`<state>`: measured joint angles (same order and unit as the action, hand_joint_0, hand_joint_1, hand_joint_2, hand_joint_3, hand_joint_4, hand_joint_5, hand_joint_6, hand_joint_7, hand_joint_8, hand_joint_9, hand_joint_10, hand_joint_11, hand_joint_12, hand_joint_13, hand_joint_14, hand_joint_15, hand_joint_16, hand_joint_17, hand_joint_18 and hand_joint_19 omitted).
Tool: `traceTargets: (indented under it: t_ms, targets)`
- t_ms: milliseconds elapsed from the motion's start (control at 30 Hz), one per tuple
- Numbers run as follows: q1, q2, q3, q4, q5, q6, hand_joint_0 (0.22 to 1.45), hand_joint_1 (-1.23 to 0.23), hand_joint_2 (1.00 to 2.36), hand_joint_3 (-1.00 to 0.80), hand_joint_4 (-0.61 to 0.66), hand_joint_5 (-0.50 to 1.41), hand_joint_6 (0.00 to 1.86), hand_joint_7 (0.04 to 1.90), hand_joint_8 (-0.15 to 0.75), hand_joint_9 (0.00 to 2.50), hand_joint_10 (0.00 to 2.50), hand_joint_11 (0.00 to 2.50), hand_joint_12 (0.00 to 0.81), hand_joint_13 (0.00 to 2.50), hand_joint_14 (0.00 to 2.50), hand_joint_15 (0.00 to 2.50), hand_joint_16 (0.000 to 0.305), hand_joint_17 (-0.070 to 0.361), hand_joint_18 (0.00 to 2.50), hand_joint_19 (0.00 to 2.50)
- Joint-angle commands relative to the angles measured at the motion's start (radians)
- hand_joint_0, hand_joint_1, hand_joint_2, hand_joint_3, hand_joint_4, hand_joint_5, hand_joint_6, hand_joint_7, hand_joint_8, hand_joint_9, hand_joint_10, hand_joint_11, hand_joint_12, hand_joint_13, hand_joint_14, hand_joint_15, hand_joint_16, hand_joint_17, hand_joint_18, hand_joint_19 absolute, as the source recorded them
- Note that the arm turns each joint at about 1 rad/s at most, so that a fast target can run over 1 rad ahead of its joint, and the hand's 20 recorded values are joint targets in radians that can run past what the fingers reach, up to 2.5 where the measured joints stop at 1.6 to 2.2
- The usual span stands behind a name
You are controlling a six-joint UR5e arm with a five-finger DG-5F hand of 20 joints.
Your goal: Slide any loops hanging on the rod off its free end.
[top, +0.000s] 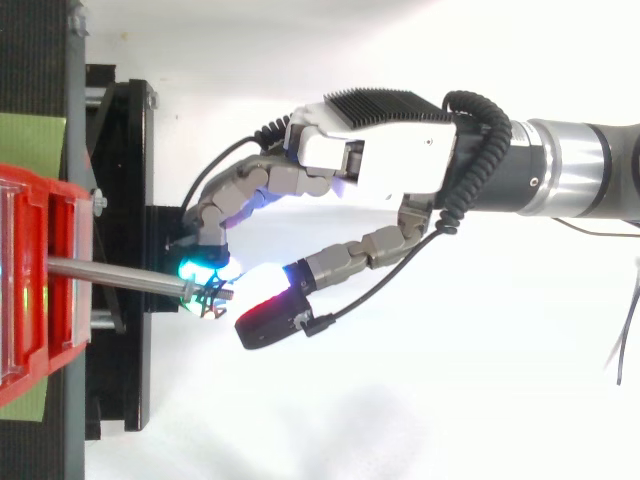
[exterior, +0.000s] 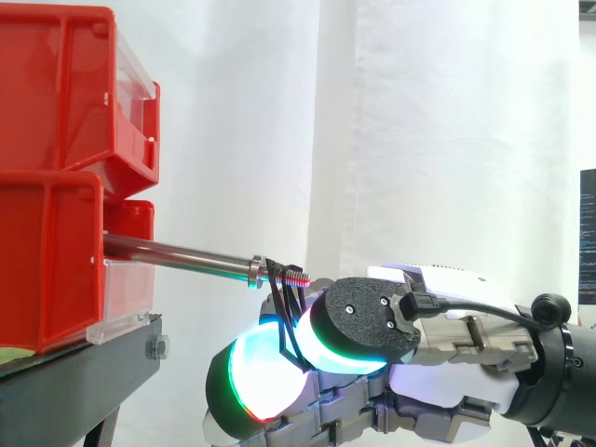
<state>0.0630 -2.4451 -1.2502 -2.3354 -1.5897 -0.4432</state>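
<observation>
Hand enters from the right, set low beneath the rod's free end; whether it grips anything cannot be determined. Red bins stand stacked at left on a black stand. Steel rod projects rightward from the bins. Black loops hang on its threaded tip, just beside the hand.

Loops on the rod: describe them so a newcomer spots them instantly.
Start at the stacked red plastic bins on the left; a shiny steel rod juts from them rightward. At its threaded free end, past the collar, hang thin black wire-like loops, the only dark, dangling strands on the rod.
</observation>
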Motion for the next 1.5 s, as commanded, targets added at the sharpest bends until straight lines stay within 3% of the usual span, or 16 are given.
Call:
traceTargets:
  t_ms: [0, 167, 200, 267, 500, 633, 700, 733, 800, 867, 933, 1000, 1200, 1267, 1467]
  targets:
    - [-0.002, 0.008, 0.0, -0.032, -0.029, -0.005, 0.62, -0.75, 1.05, 0.01, -0.03, -0.14, 0.94, 0.94, 0.351, 0.77, 0.0, 0.05, 0.389, 0.68, 0.0, 0.03, 0.052, 0.117, 0.67, 0.1]
    - [-0.003, 0.023, -0.02, -0.07, -0.036, -0.011, 0.62, -0.75, 1.04, 0.01, -0.03, -0.13, 0.93, 0.94, 0.352, 0.77, 0.0, 0.05, 0.39, 0.68, 0.0, 0.03, 0.052, 0.117, 0.67, 0.1]
    - [0.001, 0.04, -0.057, -0.067, -0.035, -0.011, 0.62, -0.75, 1.04, 0.01, -0.03, -0.14, 0.93, 0.95, 0.353, 0.77, 0.0, 0.04, 0.39, 0.68, 0.0, 0.03, 0.052, 0.117, 0.67, 0.09]
    - [0.004, 0.054, -0.081, -0.059, -0.029, -0.012, 0.62, -0.75, 1.05, 0.01, -0.02, -0.13, 0.93, 0.95, 0.354, 0.77, 0.0, 0.05, 0.391, 0.68, 0.0, 0.03, 0.052, 0.117, 0.66, 0.1]
    - [0.015, 0.15, -0.192, -0.03, 0.057, -0.012, 0.6, -0.75, 1.08, -0.02, 0.01, -0.13, 0.93, 0.94, 0.359, 0.78, 0.0, 0.05, 0.393, 0.68, 0.0, 0.03, 0.053, 0.119, 0.67, 0.11]
    - [0.02, 0.202, -0.227, -0.042, 0.077, -0.009, 0.61, -0.74, 1.0, -0.06, 0.06, -0.14, 0.93, 0.95, 0.353, 0.77, 0.0, 0.05, 0.388, 0.67, 0.0, 0.04, 0.052, 0.117, 0.65, 0.11]
    - [0.021, 0.209, -0.229, -0.055, 0.08, -0.006, 0.61, -0.73, 1.0, -0.08, 0.08, -0.14, 0.92, 0.95, 0.349, 0.77, 0.0, 0.05, 0.386, 0.67, 0.0, 0.03, 0.051, 0.115, 0.65, 0.12]
    - [0.021, 0.219, -0.227, -0.096, 0.089, 0.017, 0.61, -0.73, 1.01, -0.1, 0.09, -0.14, 0.92, 0.95, 0.347, 0.77, 0.0, 0.06, 0.384, 0.66, 0.0, 0.04, 0.051, 0.114, 0.64, 0.12]
    - [0.023, 0.224, -0.227, -0.114, 0.1, 0.037, 0.6, -0.71, 1.01, -0.15, 0.1, -0.14, 0.92, 0.95, 0.34, 0.77, 0.0, 0.05, 0.377, 0.66, 0.0, 0.05, 0.049, 0.11, 0.62, 0.13]
    - [0.027, 0.228, -0.227, -0.156, 0.148, 0.124, 0.6, -0.7, 1.01, -0.21, 0.11, -0.14, 0.92, 0.97, 0.328, 0.76, 0.0, 0.06, 0.366, 0.64, 0.0, 0.05, 0.046, 0.104, 0.6, 0.14]
    - [0.027, 0.228, -0.227, -0.163, 0.157, 0.146, 0.61, -0.67, 1.01, -0.29, 0.1, -0.15, 0.91, 0.98, 0.305, 0.73, 0.0, 0.07, 0.338, 0.62, 0.0, 0.06, 0.041, 0.092, 0.56, 0.17]
    - [0.034, 0.228, -0.227, -0.202, 0.203, 0.278, 0.61, -0.65, 1.01, -0.32, 0.1, -0.16, 0.9, 0.97, 0.305, 0.73, 0.0, 0.07, 0.338, 0.62, 0.0, 0.06, 0.041, 0.092, 0.56, 0.17]
    - [0.041, 0.228, -0.212, -0.239, 0.263, 0.446, 0.64, -0.67, 1.01, -0.33, 0.11, -0.17, 0.91, 0.93, 0.302, 0.72, 0.0, 0.07, 0.336, 0.63, 0.0, 0.05, 0.04, 0.091, 0.59, 0.14]
    - [0.043, 0.228, -0.195, -0.277, 0.284, 0.492, 0.65, -0.71, 1.01, -0.33, 0.08, -0.17, 0.92, 0.92, 0.3, 0.71, 0.0, 0.08, 0.335, 0.63, 0.0, 0.05, 0.04, 0.09, 0.6, 0.13]
    - [0.05, 0.228, -0.166, -0.361, 0.289, 0.523, 0.68, -0.79, 1.01, -0.34, 0.04, -0.18, 0.93, 0.9, 0.294, 0.69, 0.0, 0.09, 0.335, 0.64, 0.0, 0.04, 0.04, 0.09, 0.61, 0.13]
